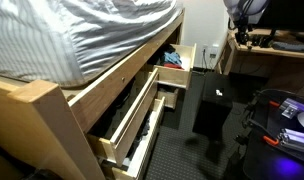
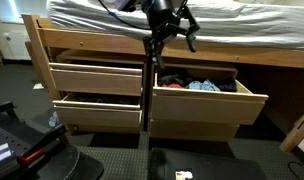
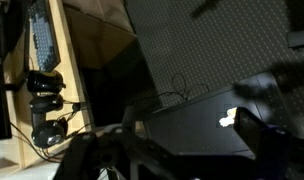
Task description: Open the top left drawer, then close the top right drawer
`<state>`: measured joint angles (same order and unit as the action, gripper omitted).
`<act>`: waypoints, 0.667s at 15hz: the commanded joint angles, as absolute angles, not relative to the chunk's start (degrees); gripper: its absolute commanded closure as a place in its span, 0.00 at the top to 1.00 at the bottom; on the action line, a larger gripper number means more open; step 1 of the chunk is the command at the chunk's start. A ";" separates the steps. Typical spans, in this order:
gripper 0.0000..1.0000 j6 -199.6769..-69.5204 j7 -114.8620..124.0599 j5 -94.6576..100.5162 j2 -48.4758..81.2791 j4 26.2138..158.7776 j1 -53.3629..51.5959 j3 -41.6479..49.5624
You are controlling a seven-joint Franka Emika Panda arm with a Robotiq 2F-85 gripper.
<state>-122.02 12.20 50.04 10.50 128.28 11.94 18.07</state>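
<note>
- The gripper (image 2: 184,30) hangs high at top centre of an exterior view, above the gap between the two drawer stacks and touching nothing.
- The fingers are apart. The wrist view shows the desk and floor clearly, but only vague black shapes along the bottom edge.
- The top left drawer (image 2: 97,78) sits left of centre and is pulled out partway. In an exterior view it runs long down the middle, with the black clothing (image 1: 127,100) inside.
- The shallower drawer (image 2: 97,110) below it is also out.
- The top right drawer (image 2: 202,112) is right of centre and open. The blue and mixed-colour clothes (image 2: 192,84) show over its front.
- The striped bedding (image 1: 82,30) fills the upper left, on the pine bed frame (image 1: 47,130).
- A black box (image 1: 212,105) stands on the floor right of centre, apart from the drawers.
- The wrist view shows a keyboard (image 3: 40,35) at upper left.
</note>
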 commanded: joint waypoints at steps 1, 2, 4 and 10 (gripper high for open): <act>1.00 -126.49 17.03 62.99 3.60 140.94 10.75 16.26; 1.00 -128.10 19.87 67.49 2.56 141.80 11.51 16.73; 1.00 -125.66 19.95 64.42 5.93 139.15 11.31 15.25; 1.00 -129.10 19.65 63.65 6.56 145.11 7.39 9.52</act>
<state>-126.76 19.57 64.80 6.40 140.75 10.01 13.83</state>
